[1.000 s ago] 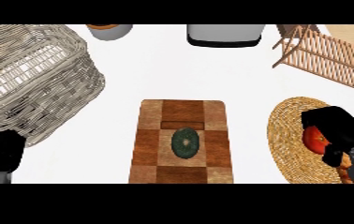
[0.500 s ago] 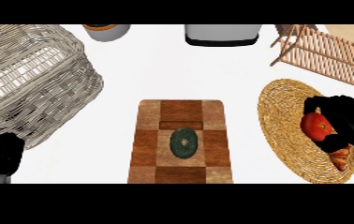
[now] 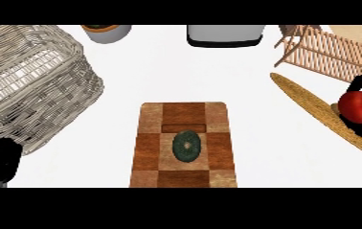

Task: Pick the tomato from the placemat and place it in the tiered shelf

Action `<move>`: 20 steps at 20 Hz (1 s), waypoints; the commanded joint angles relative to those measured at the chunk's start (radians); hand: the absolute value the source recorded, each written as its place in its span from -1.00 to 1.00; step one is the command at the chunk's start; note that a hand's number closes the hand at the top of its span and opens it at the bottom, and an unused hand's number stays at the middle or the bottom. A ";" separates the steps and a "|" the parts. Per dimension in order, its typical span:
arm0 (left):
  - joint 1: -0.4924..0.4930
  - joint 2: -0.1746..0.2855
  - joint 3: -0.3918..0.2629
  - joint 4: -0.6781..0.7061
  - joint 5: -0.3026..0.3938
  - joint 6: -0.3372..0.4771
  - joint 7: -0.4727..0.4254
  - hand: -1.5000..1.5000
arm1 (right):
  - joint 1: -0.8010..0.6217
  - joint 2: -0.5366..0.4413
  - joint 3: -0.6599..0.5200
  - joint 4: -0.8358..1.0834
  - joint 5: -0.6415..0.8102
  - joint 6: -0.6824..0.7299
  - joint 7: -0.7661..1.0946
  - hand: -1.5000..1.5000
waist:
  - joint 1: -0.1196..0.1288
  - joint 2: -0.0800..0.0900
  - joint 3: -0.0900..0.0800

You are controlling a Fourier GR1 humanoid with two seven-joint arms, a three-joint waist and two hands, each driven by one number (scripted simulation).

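The red tomato (image 3: 351, 104) shows at the right edge of the head view, over the round woven placemat (image 3: 305, 101). My right hand (image 3: 356, 85) is mostly cut off by that edge. Its black fingers show above and below the tomato, curled round it. The wooden tiered shelf (image 3: 318, 51) stands at the top right, just behind the placemat. My left hand (image 3: 6, 161) is a dark shape at the lower left edge, beside the wicker basket.
A large wicker basket (image 3: 42, 84) fills the left side. A checkered wooden board (image 3: 184, 122) with a dark green round piece (image 3: 186, 146) lies in the middle. A grey pot (image 3: 106, 32) and a grey appliance (image 3: 225, 35) stand at the back.
The right hand has closed round the tomato, and both now sit further right, at the picture's edge. The placemat shows narrower and further right. The rest of the scene looks about the same.
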State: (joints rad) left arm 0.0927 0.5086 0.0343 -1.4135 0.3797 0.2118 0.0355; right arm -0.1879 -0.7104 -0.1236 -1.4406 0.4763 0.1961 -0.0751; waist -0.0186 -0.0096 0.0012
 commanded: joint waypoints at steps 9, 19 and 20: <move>-0.038 0.031 -0.050 0.010 -0.024 -0.089 0.000 0.00 | 0.020 -0.100 -0.412 -0.122 -0.526 0.291 0.171 1.00 | -0.035 0.000 -0.003; -0.079 -0.015 -0.112 -0.003 -0.068 -0.057 0.033 0.00 | -0.081 -0.262 -0.599 -0.126 -0.662 0.284 0.386 1.00 | 0.000 0.009 -0.003; -0.025 0.012 -0.074 0.000 -0.055 -0.094 -0.021 0.00 | -0.082 -0.298 -0.646 -0.087 -0.690 0.305 0.400 1.00 | 0.006 0.007 -0.002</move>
State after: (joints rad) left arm 0.0892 0.4971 0.0233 -1.4065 0.3595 0.2146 0.0319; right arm -0.2316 -0.9413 -0.7041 -1.5518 -0.1698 0.5004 0.2518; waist -0.0141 -0.0082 0.0002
